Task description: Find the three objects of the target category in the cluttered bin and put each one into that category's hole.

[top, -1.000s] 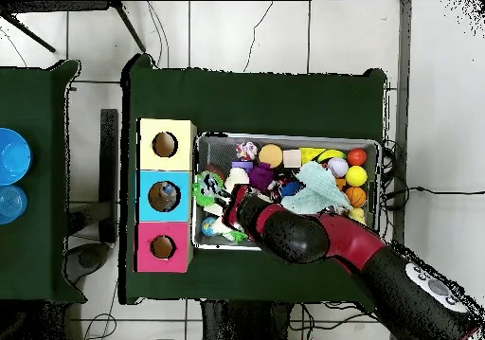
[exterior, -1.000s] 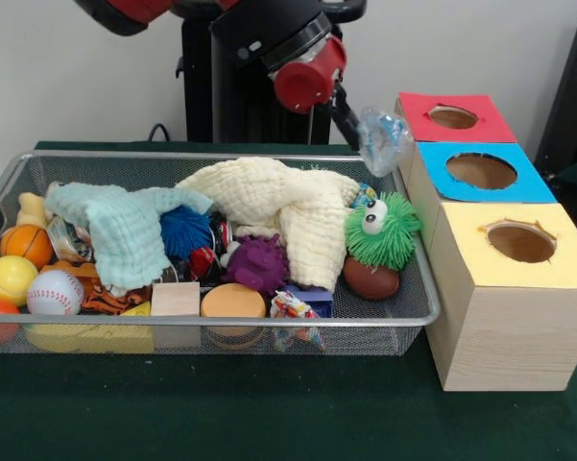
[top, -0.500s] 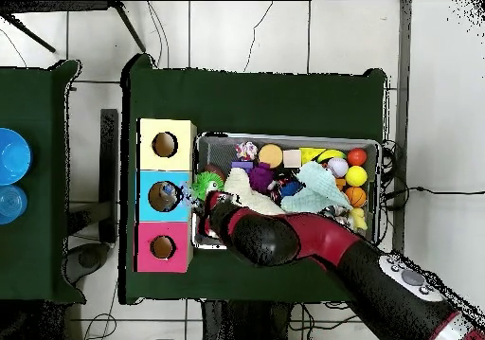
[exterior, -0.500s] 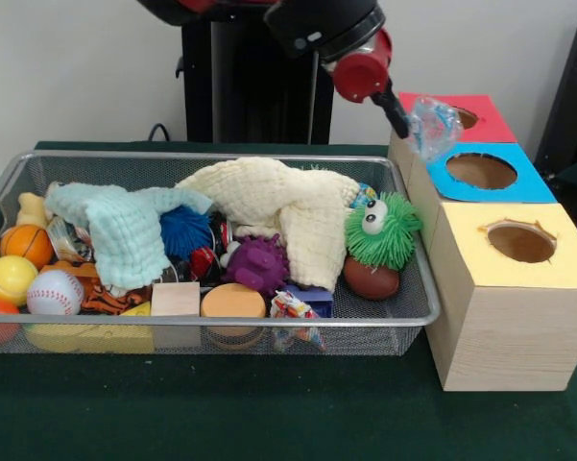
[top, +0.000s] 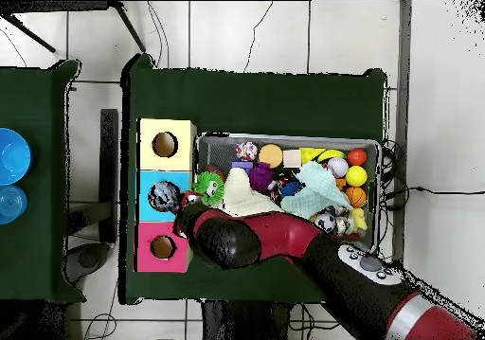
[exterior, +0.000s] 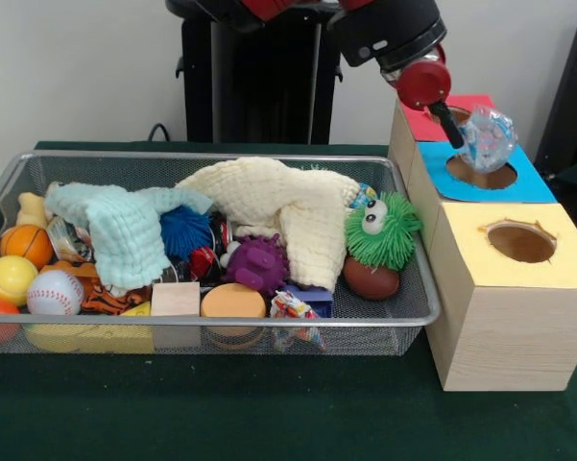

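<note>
Pincer [exterior: 458, 133] grips a clear packet [exterior: 486, 138] directly over the blue box's hole [exterior: 482, 173]; bin [exterior: 418, 317] alongside.

Arm comes in from the top of the front view, black wrist housing angled down to a red end cap, with the dark gripper [exterior: 458, 133] poking out below it at a slant. Looks like the fingers are clamped on something, though they're mostly hidden. From overhead the red and black arm stretches long and low, elbow bulging, the gripper [top: 180, 202] at its very tip.
</note>
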Controlling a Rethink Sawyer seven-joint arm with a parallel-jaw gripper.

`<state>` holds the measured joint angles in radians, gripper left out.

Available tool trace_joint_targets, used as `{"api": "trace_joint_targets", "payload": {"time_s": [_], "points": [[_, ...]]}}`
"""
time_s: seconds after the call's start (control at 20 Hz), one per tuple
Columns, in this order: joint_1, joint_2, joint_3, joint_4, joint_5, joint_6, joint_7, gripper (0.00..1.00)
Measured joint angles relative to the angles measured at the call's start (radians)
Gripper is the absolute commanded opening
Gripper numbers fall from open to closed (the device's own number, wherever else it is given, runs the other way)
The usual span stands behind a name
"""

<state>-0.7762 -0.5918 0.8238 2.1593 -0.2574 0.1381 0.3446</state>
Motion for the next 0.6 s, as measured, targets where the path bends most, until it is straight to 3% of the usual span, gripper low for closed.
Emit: {"api": "trace_joint_targets", "payload": {"time_s": [0.6], "points": [[0.094, -0.011, -0.114, -0.002, 0.025, -0.030, 0.000, 0.00]]}}
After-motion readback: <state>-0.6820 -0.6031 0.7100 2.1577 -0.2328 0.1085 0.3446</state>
